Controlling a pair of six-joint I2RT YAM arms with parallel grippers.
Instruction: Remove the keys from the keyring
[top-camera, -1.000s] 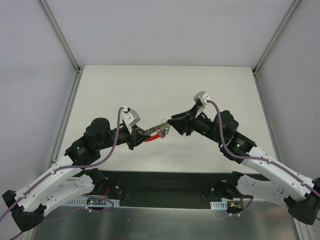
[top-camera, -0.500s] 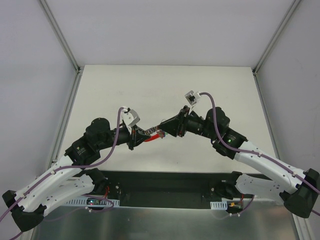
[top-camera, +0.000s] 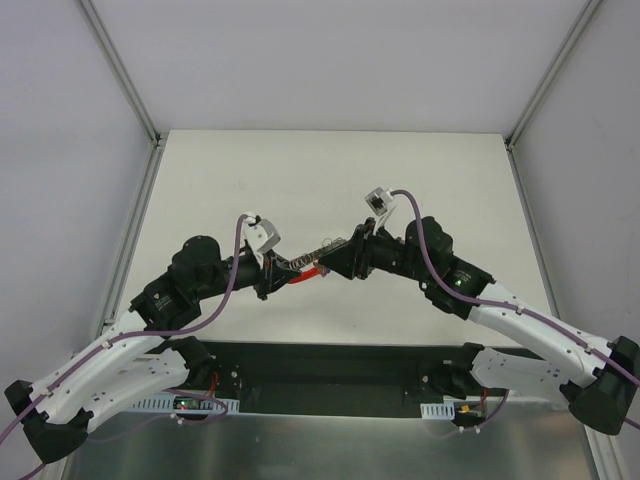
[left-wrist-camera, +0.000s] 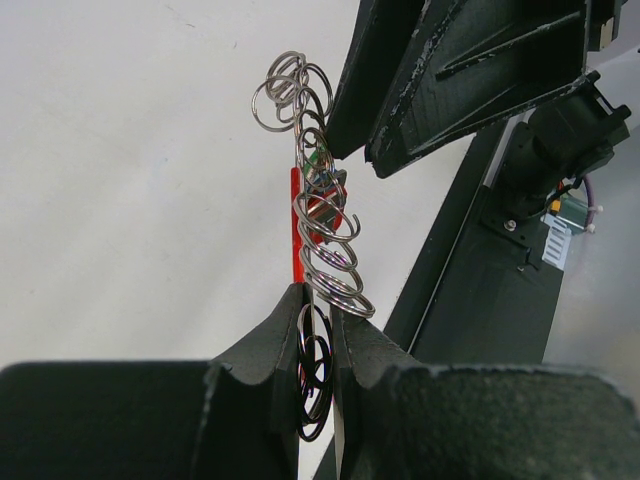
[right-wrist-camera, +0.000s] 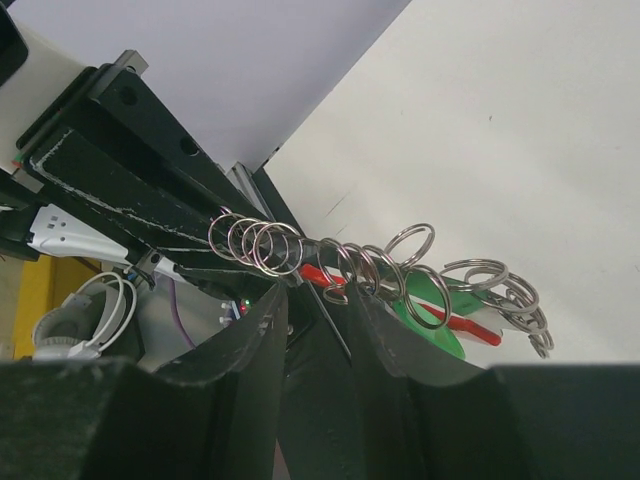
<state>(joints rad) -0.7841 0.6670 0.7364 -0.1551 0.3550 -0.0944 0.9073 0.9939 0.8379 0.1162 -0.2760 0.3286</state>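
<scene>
Steel coils of the keyring (left-wrist-camera: 328, 262) stand pinched tight in the left gripper (left-wrist-camera: 318, 312), held above the table (top-camera: 300, 170) between the arms. The right gripper (right-wrist-camera: 318, 300) has swung in from the right and now straddles the chain, so a pull looks near. Its jaws stand partly apart; whether they bite is unclear. The keys (left-wrist-camera: 322, 208), red and green, sit half hidden among the rings, not yet off.

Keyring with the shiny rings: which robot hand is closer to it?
Left. The left gripper is pinched shut on one end of the keyring. The right gripper sits by its middle, fingers apart; I can't tell if it touches.
</scene>
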